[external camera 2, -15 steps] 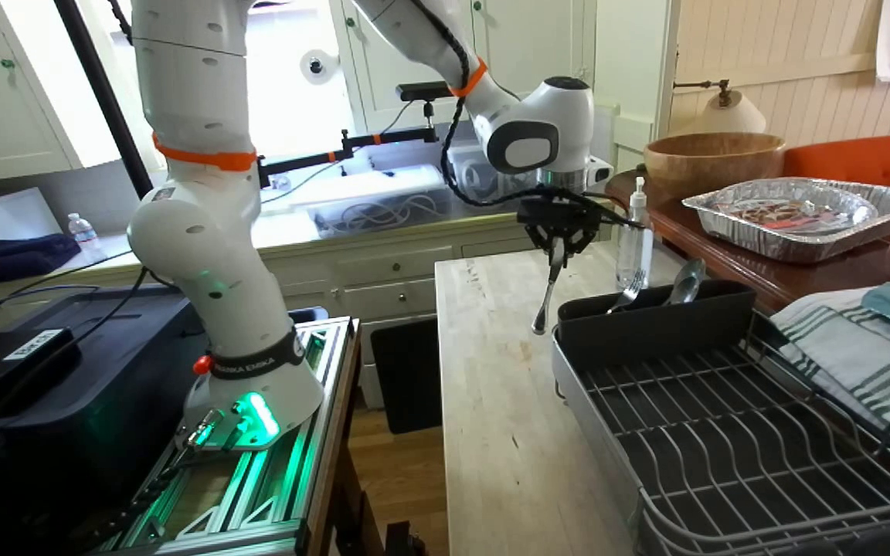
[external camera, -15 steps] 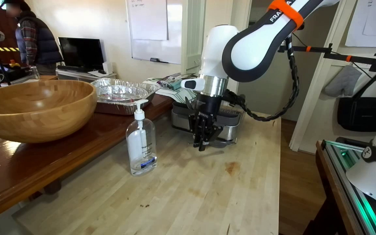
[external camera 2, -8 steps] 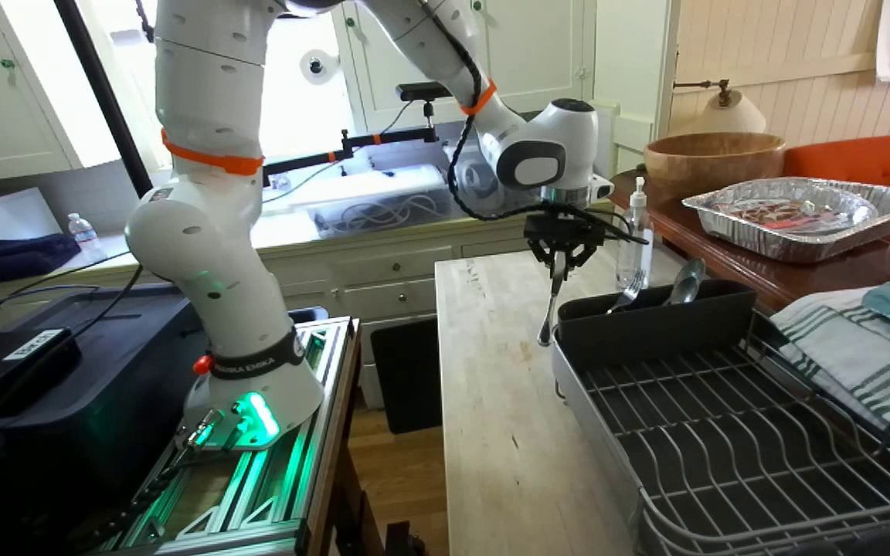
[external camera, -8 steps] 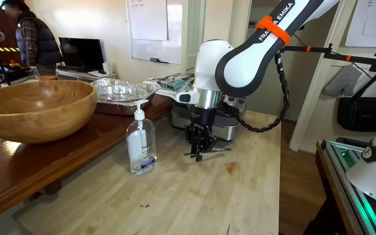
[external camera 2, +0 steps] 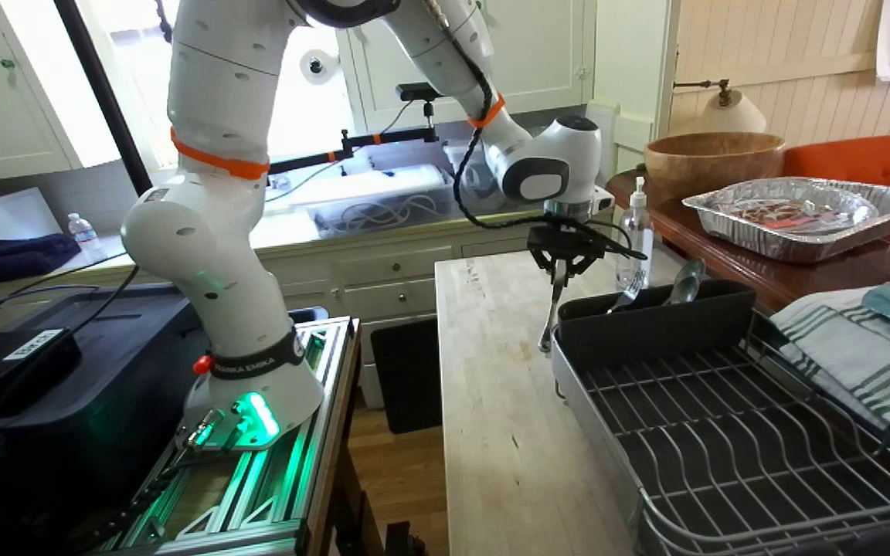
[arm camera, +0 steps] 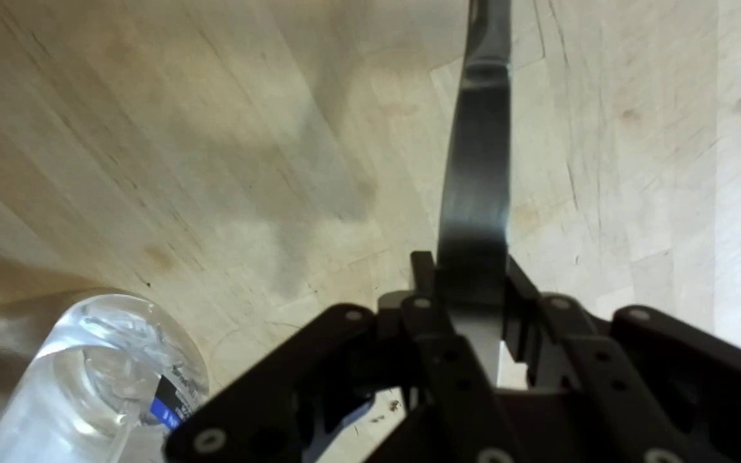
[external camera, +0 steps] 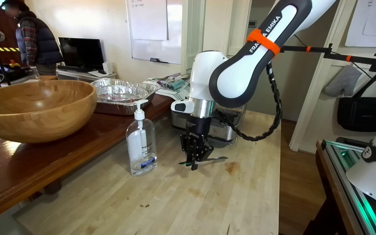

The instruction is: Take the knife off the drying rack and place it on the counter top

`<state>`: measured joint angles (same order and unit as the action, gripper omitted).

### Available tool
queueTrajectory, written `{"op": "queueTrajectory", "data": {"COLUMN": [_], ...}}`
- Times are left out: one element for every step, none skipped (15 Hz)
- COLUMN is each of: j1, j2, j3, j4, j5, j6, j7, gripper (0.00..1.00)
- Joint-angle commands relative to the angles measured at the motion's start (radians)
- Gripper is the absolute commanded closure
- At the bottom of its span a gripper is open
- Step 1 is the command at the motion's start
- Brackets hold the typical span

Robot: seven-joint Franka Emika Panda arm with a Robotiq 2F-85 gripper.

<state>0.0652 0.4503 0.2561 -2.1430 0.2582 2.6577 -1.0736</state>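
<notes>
A white robot arm (external camera: 237, 80) reaches down to a pale wooden bench (external camera: 214, 202), its black jaws clamped on a slim metal knife (arm camera: 476, 180). The jaws stand apart only by the breadth of the knife, one tip on each side of it. They point downward, low over the bench; whether they or the knife touch the wood, I cannot tell.

The knife lies crosswise to the jaws. In an exterior view its long axis is close to level: a short end sticks out toward the clear soap bottle (external camera: 141, 150) near the jaws, and a longer end (external camera: 219, 158) sticks out on the opposite side. In the wrist view it runs from between the jaws almost straight up and past the top edge, crossed by a ridge. In an exterior view its free end (external camera 2: 545, 342) hangs below the jaws, angled toward the viewer. Which end is the blade is hard to make out.

The knife is outside the grey drying rack (external camera 2: 598, 428), which stands near the jaws. The rack's dark utensil holder (external camera 2: 653, 332), its part nearest the jaws, carries a fork (external camera 2: 630, 292) and a spoon (external camera 2: 688, 279).
</notes>
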Motion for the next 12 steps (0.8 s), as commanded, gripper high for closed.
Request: {"op": "queueTrajectory", "data": {"j1": [-0.026, -0.026, -0.028, -0.028, -0.027, -0.026, -0.024, -0.024, -0.024, -0.021, -0.018, -0.013], "j2": [0.044, 0.051, 0.056, 0.061, 0.066, 0.071, 0.075, 0.077, 0.078, 0.080, 0.080, 0.079], "j3": [0.027, 0.028, 0.029, 0.029, 0.029, 0.028, 0.026, 0.026, 0.024, 0.022, 0.018, 0.014], "j4": [0.027, 0.029, 0.031, 0.034, 0.036, 0.038, 0.040, 0.041, 0.040, 0.042, 0.041, 0.040], "j5": [-0.034, -0.040, -0.045, -0.052, -0.059, -0.068, -0.077, -0.085, -0.095, -0.106, -0.117, -0.133], "j6": [0.044, 0.056, 0.066, 0.073, 0.082, 0.088, 0.094, 0.098, 0.100, 0.099, 0.098, 0.098], "j7": [0.013, 0.016, 0.018, 0.020, 0.023, 0.025, 0.029, 0.032, 0.036, 0.042, 0.048, 0.052], "gripper": [0.94, 0.94, 0.94, 0.94, 0.94, 0.94, 0.94, 0.94, 0.94, 0.94, 0.94, 0.94]}}
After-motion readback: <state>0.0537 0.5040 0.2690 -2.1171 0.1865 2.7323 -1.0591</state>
